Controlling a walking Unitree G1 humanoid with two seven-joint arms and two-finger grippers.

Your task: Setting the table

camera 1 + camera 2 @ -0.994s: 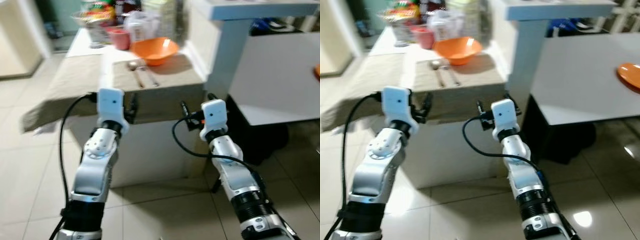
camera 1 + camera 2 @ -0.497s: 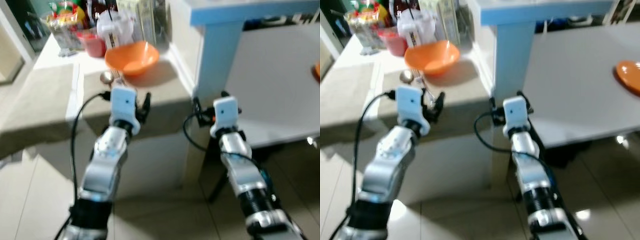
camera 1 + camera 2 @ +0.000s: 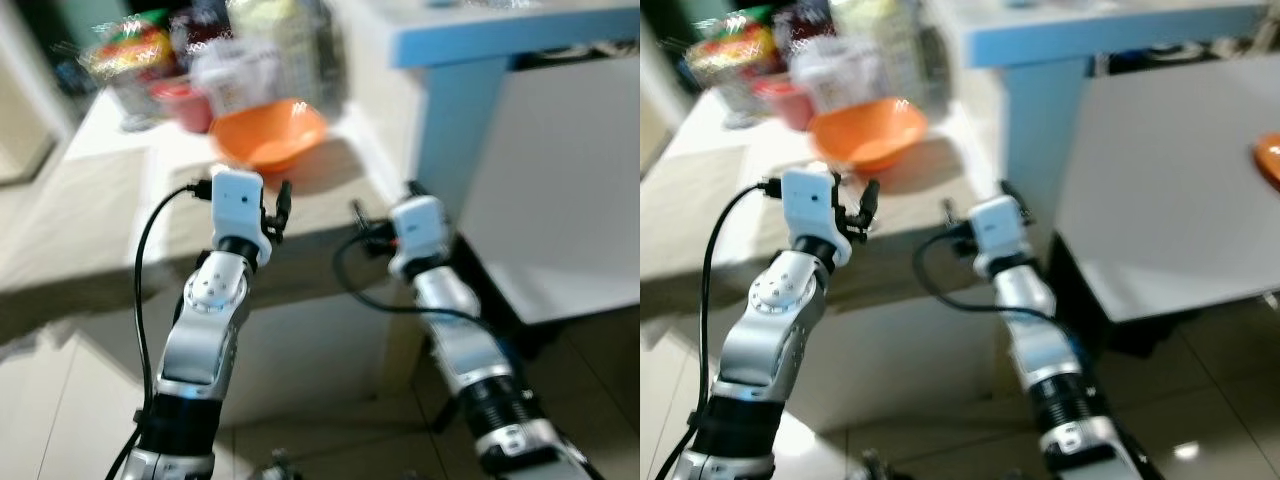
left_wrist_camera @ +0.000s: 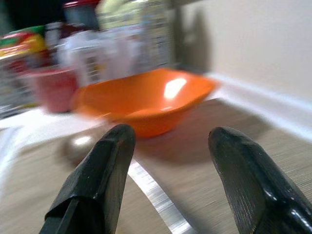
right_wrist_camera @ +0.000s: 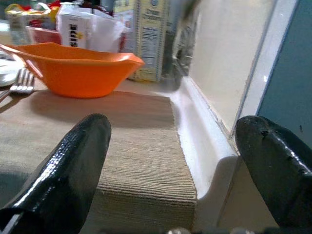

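A: Where is the bowl, and why there?

B: It sits on a beige mat on the tabletop, at about 12 o'clock from the left gripper. My guess is the mat marks one place setting, so the bowl belongs in its middle.

A: Any cutlery?

B: A fork lies on the mat at the bowl's 9 o'clock in the right wrist view, touching or just beside it. A spoon lies just in front of the bowl in the left wrist view, handle towards the jaws; probably laid for the same setting.

A: The jaws?

B: Both pairs are open and hold nothing. The left ones hover low over the mat's near edge, aimed at the spoon and bowl. The right gripper hangs at the tabletop's corner, at about 3 o'clock from the left one.

A: Anything readable?

B: Cartons and a white jug stand behind the bowl with printed labels, but the print is too blurred to read. A red cup stands at the bowl's 10 o'clock
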